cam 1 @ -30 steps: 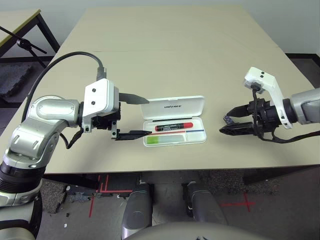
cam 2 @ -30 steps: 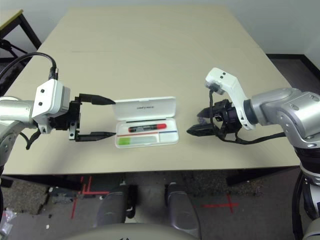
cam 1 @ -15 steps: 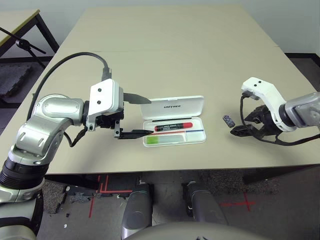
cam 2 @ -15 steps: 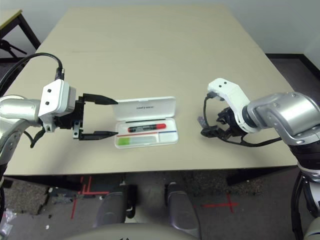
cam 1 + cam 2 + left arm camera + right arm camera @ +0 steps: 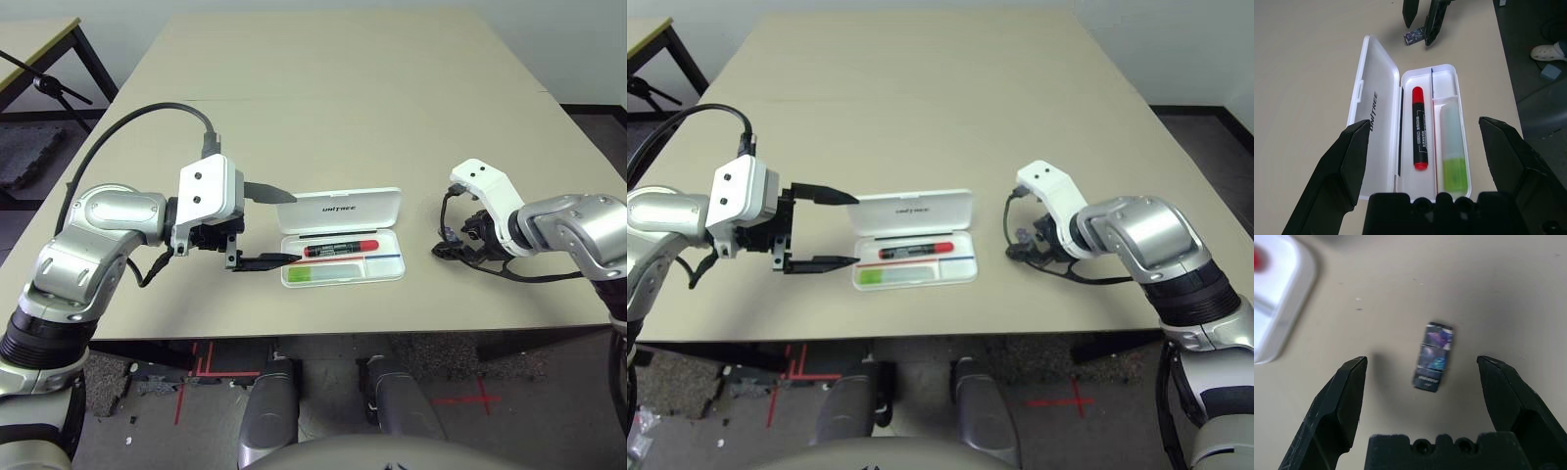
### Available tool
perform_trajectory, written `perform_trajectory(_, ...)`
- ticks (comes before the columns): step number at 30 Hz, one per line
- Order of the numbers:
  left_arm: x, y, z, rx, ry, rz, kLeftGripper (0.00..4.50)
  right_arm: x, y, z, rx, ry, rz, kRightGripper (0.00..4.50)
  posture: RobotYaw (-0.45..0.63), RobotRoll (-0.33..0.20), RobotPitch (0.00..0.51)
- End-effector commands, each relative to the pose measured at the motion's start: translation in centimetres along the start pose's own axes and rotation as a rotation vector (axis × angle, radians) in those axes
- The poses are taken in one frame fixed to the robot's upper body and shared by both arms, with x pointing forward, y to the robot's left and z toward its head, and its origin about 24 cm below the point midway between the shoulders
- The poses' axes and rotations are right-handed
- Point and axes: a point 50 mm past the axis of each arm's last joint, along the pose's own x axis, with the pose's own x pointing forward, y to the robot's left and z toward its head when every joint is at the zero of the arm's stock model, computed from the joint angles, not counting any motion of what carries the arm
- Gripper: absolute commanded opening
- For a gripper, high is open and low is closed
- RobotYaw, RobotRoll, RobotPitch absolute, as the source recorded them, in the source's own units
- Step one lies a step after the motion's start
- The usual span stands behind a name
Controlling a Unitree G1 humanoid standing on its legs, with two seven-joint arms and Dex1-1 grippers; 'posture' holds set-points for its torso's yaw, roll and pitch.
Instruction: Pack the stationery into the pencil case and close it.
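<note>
The white UNITREE pencil case (image 5: 343, 277) lies on the table, its hinged lid (image 5: 339, 208) open on the 12 o'clock side, away from me. In the long compartment next to the hinge lies the red marker (image 5: 340, 249), its longer red end at 3 o'clock. The light-green highlighter (image 5: 1453, 152) lies in the compartment nearer my body, green end at 9 o'clock, clear part towards 3. Between these compartments runs a thin divider striped red and blue (image 5: 383, 257).

Out at 3 o'clock from the case, a little apart from it, the small dark block (image 5: 1433, 357) with purple and blue printing rests flat on the table. My right pincer (image 5: 1422, 359) is spread around it, one finger on each side and neither touching it.

At the case's 9 o'clock side, my left pincer (image 5: 296, 229) is spread too, pinching nothing. Its fingers point towards 3 o'clock, the far tip near the lid's corner and the near one at the tray's edge; whether that tip touches, I cannot tell.

The beige table (image 5: 333, 108) spreads all around. Farther off, at 10 o'clock, stands a second table (image 5: 31, 37). Red tape (image 5: 482, 397) marks the dark floor at about 5 o'clock, below my table's edge.
</note>
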Motion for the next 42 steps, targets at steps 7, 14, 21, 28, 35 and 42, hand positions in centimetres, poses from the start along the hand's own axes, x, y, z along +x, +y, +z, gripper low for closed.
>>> perform_trajectory(7,0.4,-0.1,0.2,0.013,0.020,-0.005,4.47,1.7,-0.1,-0.5,-0.026,0.022,0.006,4.50,0.03,0.000,0.121)
perform_trajectory(14,0.4,-0.1,0.2,0.015,0.022,-0.002,4.50,2.0,-0.3,-0.7,-0.025,0.040,0.005,3.54,0.04,0.000,0.122)
perform_trajectory(21,0.4,-0.1,0.2,0.014,0.024,-0.001,4.50,1.8,-0.9,-0.8,-0.039,0.055,-0.019,1.03,0.04,0.000,0.123)
perform_trajectory(28,0.4,-0.1,0.1,0.014,0.028,0.000,4.50,0.9,-2.0,-0.7,-0.100,0.070,-0.047,0.32,0.04,0.000,0.122)
perform_trajectory(35,0.4,-0.1,-0.2,0.012,0.037,0.002,4.50,-1.4,-1.2,0.9,-0.483,-0.089,0.122,0.32,0.04,0.000,0.118)
perform_trajectory(42,0.5,-0.1,-0.3,0.009,0.039,0.000,4.50,-3.2,0.0,1.4,-0.726,-0.196,0.312,0.32,0.04,0.000,0.115)
